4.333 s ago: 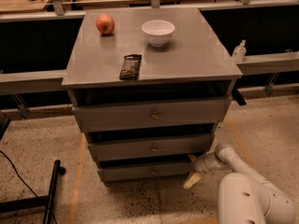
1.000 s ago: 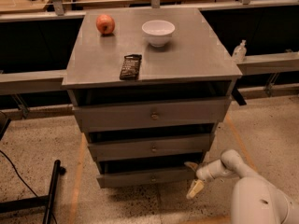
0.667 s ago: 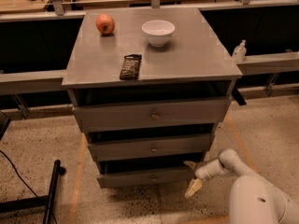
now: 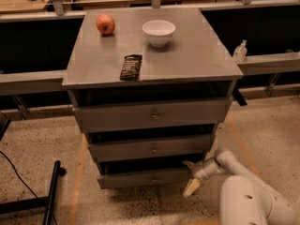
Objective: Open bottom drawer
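Observation:
The bottom drawer [image 4: 140, 178] is the lowest, narrowest grey front of the cabinet, with a small round knob [image 4: 153, 177]. It stands pulled out a little, with a dark gap above it. My gripper [image 4: 190, 176] is at the drawer's right end, low by the floor. Its fingers are spread: one dark fingertip [image 4: 188, 164] is above the drawer's corner and one cream fingertip [image 4: 191, 187] is below it. The white arm [image 4: 243, 196] reaches in from the lower right.
The middle drawer [image 4: 152, 147] and top drawer [image 4: 152, 115] sit above. On the cabinet top [image 4: 197, 55] are a red apple [image 4: 105, 24], a white bowl [image 4: 158, 32] and a dark snack bar [image 4: 131, 67]. A black stand [image 4: 51, 191] is on the floor at left.
Since the earliest frame the bottom drawer front has come out slightly and my gripper has moved outward with it at its right end. Over the last second almost nothing moved.

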`<state>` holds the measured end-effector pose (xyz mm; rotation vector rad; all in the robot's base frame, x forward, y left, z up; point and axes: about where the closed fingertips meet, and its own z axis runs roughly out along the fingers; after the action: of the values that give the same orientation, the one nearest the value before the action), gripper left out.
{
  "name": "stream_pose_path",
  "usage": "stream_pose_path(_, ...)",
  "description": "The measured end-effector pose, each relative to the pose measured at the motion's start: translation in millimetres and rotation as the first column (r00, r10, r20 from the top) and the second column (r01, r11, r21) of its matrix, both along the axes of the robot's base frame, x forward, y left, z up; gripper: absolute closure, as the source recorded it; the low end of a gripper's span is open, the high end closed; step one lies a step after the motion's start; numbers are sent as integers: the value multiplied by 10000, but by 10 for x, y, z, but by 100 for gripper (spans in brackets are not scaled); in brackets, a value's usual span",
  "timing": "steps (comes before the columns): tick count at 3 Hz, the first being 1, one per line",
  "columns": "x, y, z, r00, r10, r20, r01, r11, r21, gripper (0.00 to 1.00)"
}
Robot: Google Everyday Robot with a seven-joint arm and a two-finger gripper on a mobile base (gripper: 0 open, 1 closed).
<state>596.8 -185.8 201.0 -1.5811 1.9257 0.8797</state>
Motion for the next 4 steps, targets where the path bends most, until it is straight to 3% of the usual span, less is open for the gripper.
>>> stream_pose_path(1, -44, 21, -111, 9994, 225, -279, -227, 9997, -83, 0)
stream_pose_path(3, -49, 21, -68, 9993, 240, -295, -243, 9997, -87, 0)
stream_pose_path(4, -224, -88, -94, 9982, 276, -534, -275, 9996, 8, 0)
